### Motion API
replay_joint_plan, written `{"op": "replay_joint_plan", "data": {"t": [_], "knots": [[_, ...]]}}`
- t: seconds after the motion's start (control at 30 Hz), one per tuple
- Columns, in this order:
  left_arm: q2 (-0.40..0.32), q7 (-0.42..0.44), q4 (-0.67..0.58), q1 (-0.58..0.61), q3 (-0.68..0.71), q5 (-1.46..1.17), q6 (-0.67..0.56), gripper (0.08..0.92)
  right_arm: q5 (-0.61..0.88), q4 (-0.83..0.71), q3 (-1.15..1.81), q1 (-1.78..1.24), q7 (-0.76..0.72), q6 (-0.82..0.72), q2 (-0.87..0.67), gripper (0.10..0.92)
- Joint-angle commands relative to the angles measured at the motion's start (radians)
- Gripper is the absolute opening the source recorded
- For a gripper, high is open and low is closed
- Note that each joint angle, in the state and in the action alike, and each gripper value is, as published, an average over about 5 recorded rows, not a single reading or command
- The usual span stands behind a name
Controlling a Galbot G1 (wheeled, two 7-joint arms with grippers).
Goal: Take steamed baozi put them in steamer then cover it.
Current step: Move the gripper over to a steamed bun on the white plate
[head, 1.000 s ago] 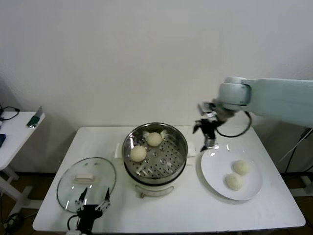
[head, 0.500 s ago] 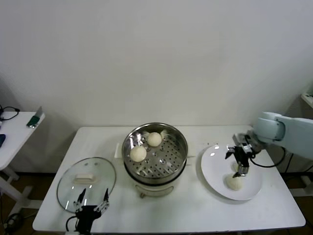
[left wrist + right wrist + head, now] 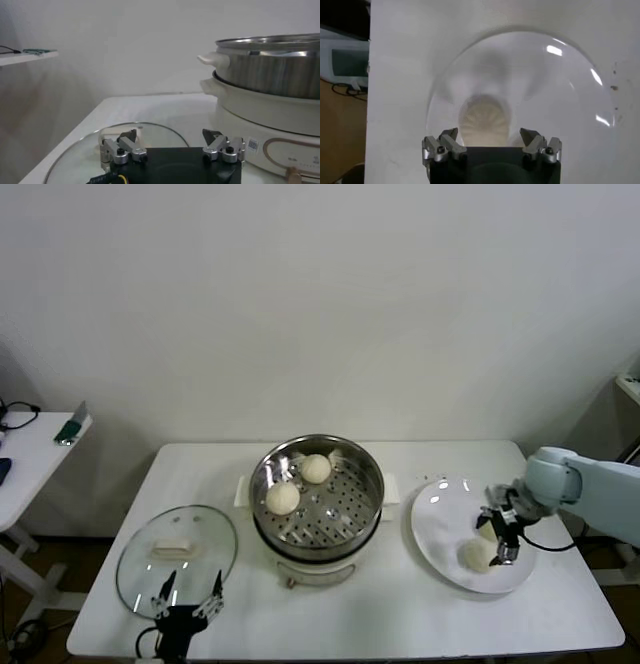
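Baozi: in the head view, two [image 3: 283,497] sit in the steamer [image 3: 317,497] at the centre of the white bench [image 3: 400,614], against a plain white wall. The right gripper [image 3: 500,536], fingers apart, hangs over the plate [image 3: 440,529] above two more. The cover [image 3: 177,556] lies left.

Left wrist view: the left gripper [image 3: 172,145], fingers apart, idles over the cover.

Right wrist view: a pleated baozi [image 3: 485,120] lies between the open fingers.

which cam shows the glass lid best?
Head view: the whole round transparent glass lid with its cream-white handle lies flat on the white table, left of the stainless-steel steamer. Left wrist view catches only its far part, behind the open left gripper. Right wrist view shows none.
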Motion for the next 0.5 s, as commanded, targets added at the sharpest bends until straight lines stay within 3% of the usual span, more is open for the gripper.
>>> {"op": "replay_joint_plan", "data": {"t": [0.03,0.2,0.5], "knots": [[0.002,-0.001,0.004,0.000,-0.001,-0.001,-0.001,0.823,-0.054,-0.029,0.089,-0.123,0.010,-0.006,-0.004,0.823],[0.002,-0.001,0.004,-0.003,0.001,0.002,0.000,0.823,-0.064,-0.036,0.111,-0.143,0.019,-0.008,0.002,0.818],[0.000,-0.003,0.003,-0.003,0.003,0.005,0.000,0.823,-0.061,-0.034,0.127,-0.132,0.019,-0.004,0.008,0.685]]}}
